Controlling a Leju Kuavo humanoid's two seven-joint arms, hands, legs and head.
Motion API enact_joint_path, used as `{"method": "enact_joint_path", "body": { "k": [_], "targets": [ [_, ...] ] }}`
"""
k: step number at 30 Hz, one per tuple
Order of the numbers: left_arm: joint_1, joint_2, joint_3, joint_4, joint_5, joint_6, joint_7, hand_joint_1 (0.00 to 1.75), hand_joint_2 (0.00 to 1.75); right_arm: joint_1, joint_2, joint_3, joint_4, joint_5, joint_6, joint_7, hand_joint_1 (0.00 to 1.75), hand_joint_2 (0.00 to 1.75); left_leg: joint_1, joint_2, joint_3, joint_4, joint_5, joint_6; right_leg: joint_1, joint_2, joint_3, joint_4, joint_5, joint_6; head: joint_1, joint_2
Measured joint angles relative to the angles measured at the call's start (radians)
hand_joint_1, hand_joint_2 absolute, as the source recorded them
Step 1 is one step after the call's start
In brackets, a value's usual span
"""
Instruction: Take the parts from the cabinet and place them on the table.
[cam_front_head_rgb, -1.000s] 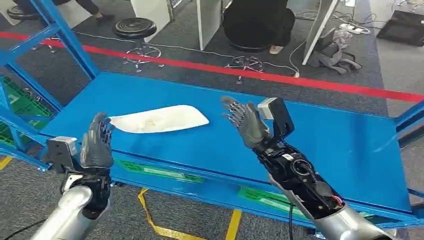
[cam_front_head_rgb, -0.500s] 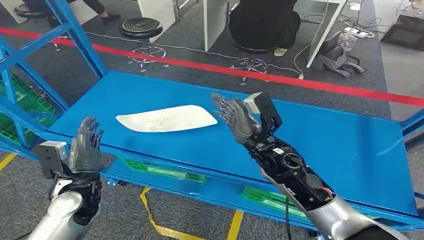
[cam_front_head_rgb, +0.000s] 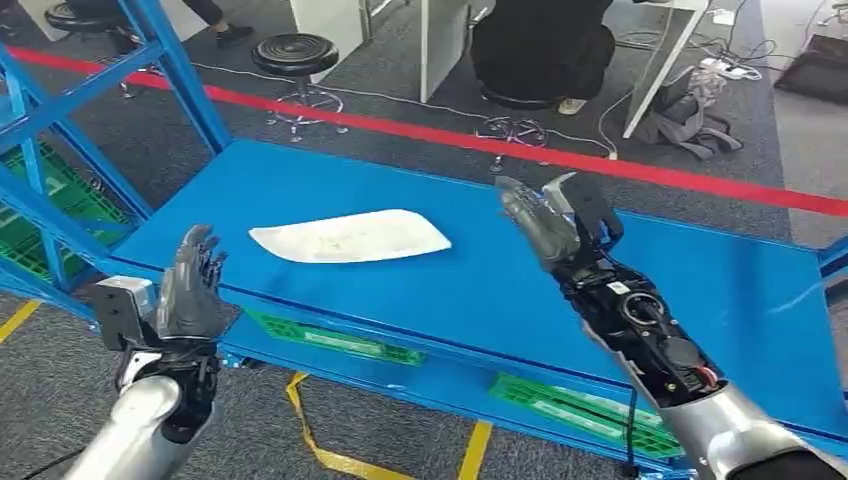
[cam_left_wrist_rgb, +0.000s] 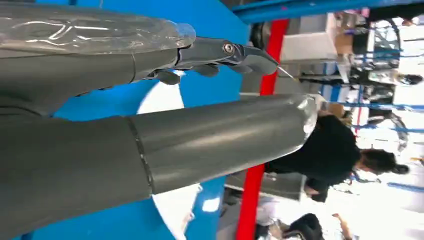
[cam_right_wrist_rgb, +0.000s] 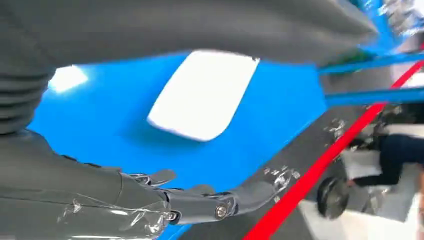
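Note:
A flat white part (cam_front_head_rgb: 350, 236) lies on the blue table (cam_front_head_rgb: 690, 290), left of its middle. It shows too as a white shape in the left wrist view (cam_left_wrist_rgb: 160, 100) and the right wrist view (cam_right_wrist_rgb: 204, 94). My left hand (cam_front_head_rgb: 192, 290) is raised at the table's near left edge, fingers spread, holding nothing. My right hand (cam_front_head_rgb: 543, 222) hovers above the table to the right of the part, fingers apart and empty. The same hands fill the foreground of the wrist views: left hand (cam_left_wrist_rgb: 150, 115), right hand (cam_right_wrist_rgb: 165, 200).
Blue frame bars (cam_front_head_rgb: 170, 70) rise at the left, with green crates (cam_front_head_rgb: 30, 215) behind them. A red floor line (cam_front_head_rgb: 700, 178) runs beyond the table. A black stool (cam_front_head_rgb: 295, 55), a seated person (cam_front_head_rgb: 545, 45) and desk legs stand past it. Yellow floor tape (cam_front_head_rgb: 310, 430) lies below the near edge.
The camera has shifted, so the whole scene slid right. My right hand has moved right, farther from the white part. My left hand dipped, then rose again at the near edge.

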Motion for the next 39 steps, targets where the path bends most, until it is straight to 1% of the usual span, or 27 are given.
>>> {"method": "enact_joint_path", "body": {
  "k": [2, 4, 7, 9, 11, 14, 19, 24, 30, 34, 39],
  "targets": [
    [0.001, 0.0, 0.0, 0.0, 0.009, -0.006, -0.003, 0.0, 0.0, -0.006, -0.017, -0.002, -0.007, 0.04, 0.012, 0.044, 0.0, 1.75, 0.0, 0.0, 0.0, 0.0, 0.0, 0.0, 0.001, 0.0, 0.0, 0.001, 0.0, 0.0, -0.002, 0.0],
    [0.006, 0.005, 0.003, -0.008, 0.016, -0.008, 0.013, 0.0, 0.0, -0.021, -0.024, 0.002, -0.007, 0.087, 0.039, 0.084, 0.0, 1.75, 0.0, 0.001, 0.001, 0.0, 0.0, 0.0, 0.003, 0.0, 0.0, 0.002, 0.0, 0.0, -0.005, 0.0],
    [0.012, 0.011, 0.012, -0.019, 0.017, -0.012, 0.024, 0.0, 0.0, -0.039, -0.033, 0.008, -0.004, 0.115, 0.06, 0.097, 0.0, 1.75, 0.002, 0.0, 0.001, -0.001, 0.002, -0.003, 0.005, -0.001, 0.0, 0.003, -0.001, 0.0, -0.007, 0.0],
    [0.016, 0.016, 0.018, -0.026, 0.019, -0.002, 0.032, 0.0, 0.0, -0.054, -0.036, 0.013, 0.007, 0.148, 0.108, 0.102, 0.0, 1.75, 0.002, -0.001, 0.001, -0.002, 0.002, -0.003, 0.006, -0.001, 0.0, 0.003, -0.001, -0.001, -0.008, 0.0],
    [0.023, 0.02, 0.019, -0.035, 0.023, 0.009, 0.035, 0.0, 0.0, -0.072, -0.039, 0.019, 0.031, 0.19, 0.168, 0.1, 0.0, 1.75, 0.003, 0.0, 0.002, -0.002, 0.002, -0.003, 0.007, 0.0, -0.001, 0.003, -0.001, -0.001, -0.01, 0.0],
    [0.033, 0.024, 0.02, -0.049, 0.026, 0.016, 0.039, 0.0, 0.0, -0.088, -0.043, 0.027, 0.06, 0.201, 0.187, 0.095, 0.0, 1.75, 0.003, -0.001, 0.002, -0.002, 0.003, -0.004, 0.007, -0.001, 0.0, 0.004, -0.002, -0.001, -0.011, 0.0],
    [0.04, 0.031, 0.021, -0.064, 0.027, 0.018, 0.042, 0.0, 0.0, -0.101, -0.047, 0.036, 0.092, 0.206, 0.195, 0.093, 0.0, 1.75, 0.004, -0.001, 0.002, -0.002, 0.002, -0.004, 0.007, -0.001, 0.0, 0.004, -0.002, -0.002, -0.011, 0.0],
    [0.047, 0.035, 0.021, -0.084, 0.033, 0.027, 0.053, 0.0, 0.0, -0.124, -0.061, 0.052, 0.122, 0.267, 0.261, 0.098, 0.0, 1.75, 0.004, -0.001, 0.002, -0.002, 0.002, -0.004, 0.007, -0.001, 0.0, 0.003, -0.002, -0.002, -0.011, 0.0],
    [0.052, 0.039, 0.021, -0.102, 0.031, 0.017, 0.072, 0.0, 0.0, -0.146, -0.087, 0.076, 0.139, 0.311, 0.344, 0.13, 0.0, 1.75, 0.004, -0.001, 0.002, -0.002, 0.002, -0.004, 0.007, -0.001, 0.0, 0.003, -0.002, -0.002, -0.011, 0.0],
    [0.045, 0.039, 0.021, -0.11, 0.029, 0.016, 0.089, 0.0, 0.0, -0.176, -0.088, 0.109, 0.168, 0.368, 0.411, 0.1, 0.0, 1.75, 0.004, -0.001, 0.002, -0.002, 0.003, -0.004, 0.007, -0.001, 0.0, 0.004, -0.002, -0.002, -0.011, 0.0],
    [0.039, 0.039, 0.021, -0.118, 0.029, 0.016, 0.095, 0.0, 0.0, -0.217, -0.088, 0.156, 0.227, 0.41, 0.444, 0.072, 0.0, 1.75, 0.004, -0.001, 0.002, -0.003, 0.003, -0.004, 0.007, -0.001, 0.0, 0.004, -0.002, -0.002, -0.012, 0.0]
  ]
}}
